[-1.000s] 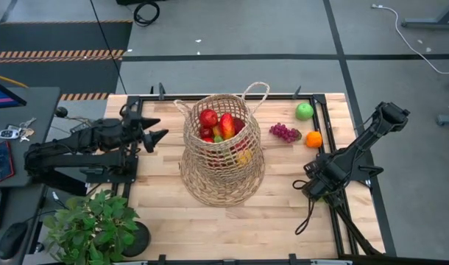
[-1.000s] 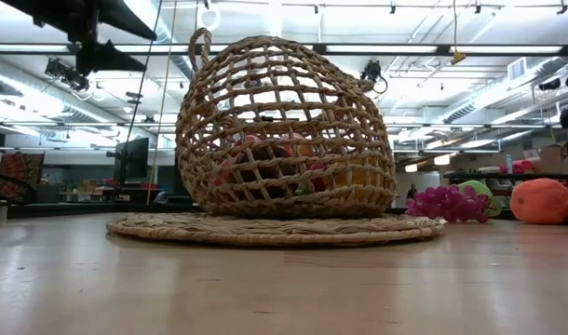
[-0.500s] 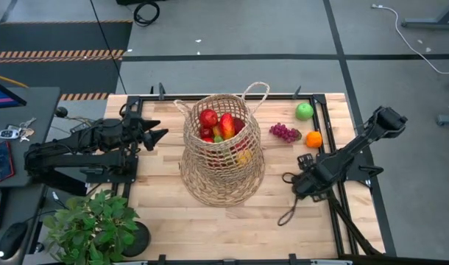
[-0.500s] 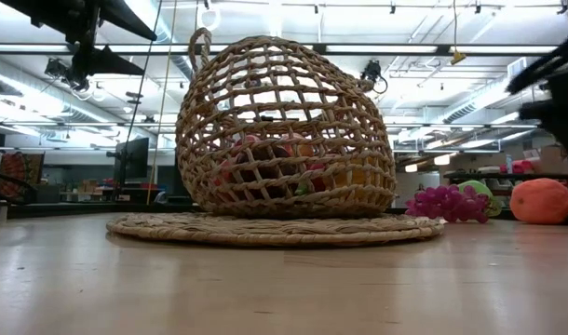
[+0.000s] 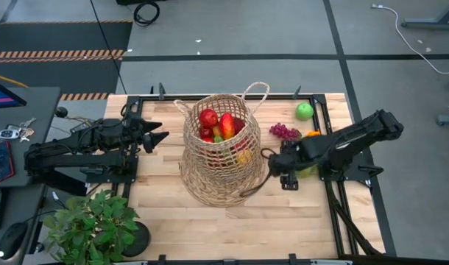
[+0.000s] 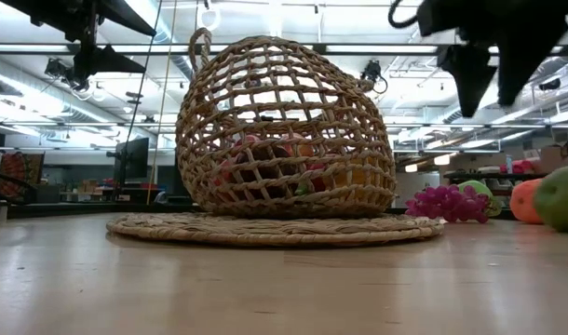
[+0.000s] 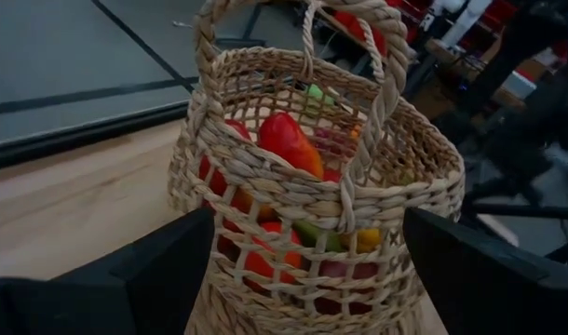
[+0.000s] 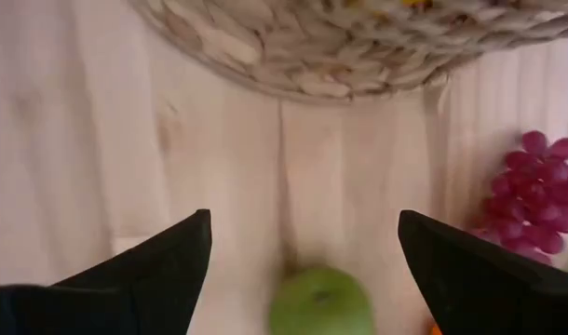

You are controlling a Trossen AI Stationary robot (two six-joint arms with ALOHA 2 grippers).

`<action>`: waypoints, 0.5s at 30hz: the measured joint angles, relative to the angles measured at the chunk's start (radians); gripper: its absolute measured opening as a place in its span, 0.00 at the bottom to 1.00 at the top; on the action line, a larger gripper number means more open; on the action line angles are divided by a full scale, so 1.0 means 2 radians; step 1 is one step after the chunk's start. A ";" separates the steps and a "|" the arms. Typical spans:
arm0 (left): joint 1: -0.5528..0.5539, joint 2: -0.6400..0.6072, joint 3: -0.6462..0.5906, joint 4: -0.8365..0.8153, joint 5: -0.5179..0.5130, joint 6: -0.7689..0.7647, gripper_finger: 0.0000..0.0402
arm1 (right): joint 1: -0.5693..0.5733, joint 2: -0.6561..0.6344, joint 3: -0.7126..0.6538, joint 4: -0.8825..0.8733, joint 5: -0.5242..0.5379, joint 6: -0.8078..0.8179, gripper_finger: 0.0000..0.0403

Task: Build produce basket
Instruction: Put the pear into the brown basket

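Observation:
The tan wicker basket (image 5: 223, 158) stands on its wide flat base mid-table and holds red and other produce (image 5: 217, 125) (image 7: 286, 140). Right of it on the table lie the purple grapes (image 5: 283, 132) (image 8: 543, 186), a green apple (image 5: 304, 110), an orange (image 5: 313, 134) and another green fruit (image 8: 321, 300) (image 6: 559, 197). My right gripper (image 5: 274, 163) (image 6: 492, 88) (image 8: 304, 219) hangs open above the table by the basket's right side, fingers pointing down, the green fruit below it. My left gripper (image 5: 157, 136) (image 7: 307, 219) waits open, left of the basket.
A leafy potted plant (image 5: 92, 224) stands at the table's near left corner. A black frame (image 5: 324, 99) runs along the table's edges. Bare wood (image 5: 283, 213) lies in front of the basket. A desk with keys (image 5: 15, 132) sits left of the table.
My right arm has swung from the table's right edge toward the basket and now reaches across above the loose fruit, its gripper coming into the low view from the right. A green fruit has appeared on the table below it. The left arm has kept still.

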 joint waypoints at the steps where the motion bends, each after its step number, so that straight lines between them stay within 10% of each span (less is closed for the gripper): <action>1: 0.000 0.000 0.000 0.000 0.000 0.005 0.89 | -0.007 -0.008 0.003 0.000 -0.013 0.000 0.86; 15: 0.000 0.000 0.000 0.000 -0.001 0.030 0.89 | -0.062 -0.051 -0.030 -0.074 -0.092 0.010 0.91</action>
